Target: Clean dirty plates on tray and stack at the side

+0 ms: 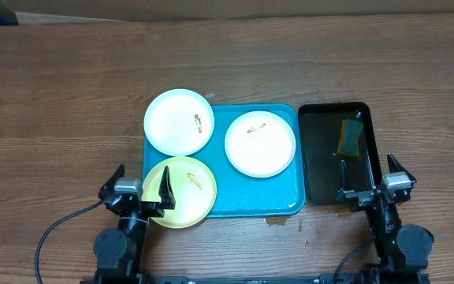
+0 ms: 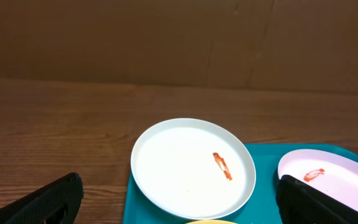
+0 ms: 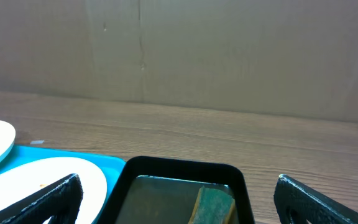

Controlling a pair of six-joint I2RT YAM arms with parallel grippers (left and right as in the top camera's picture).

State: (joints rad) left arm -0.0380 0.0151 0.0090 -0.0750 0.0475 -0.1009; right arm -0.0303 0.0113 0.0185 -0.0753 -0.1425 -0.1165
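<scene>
Three plates sit on the turquoise tray. A white plate overhangs its far-left corner, a second white plate lies fully inside to the right, and a yellow plate hangs over the near-left corner, partly hidden by one of my left fingers. My left wrist view crops the yellow plate to a sliver. Right of the tray, a black tray holds a sponge, cut off in my right wrist view. My left and right fingers are spread wide and empty over the bench.
</scene>
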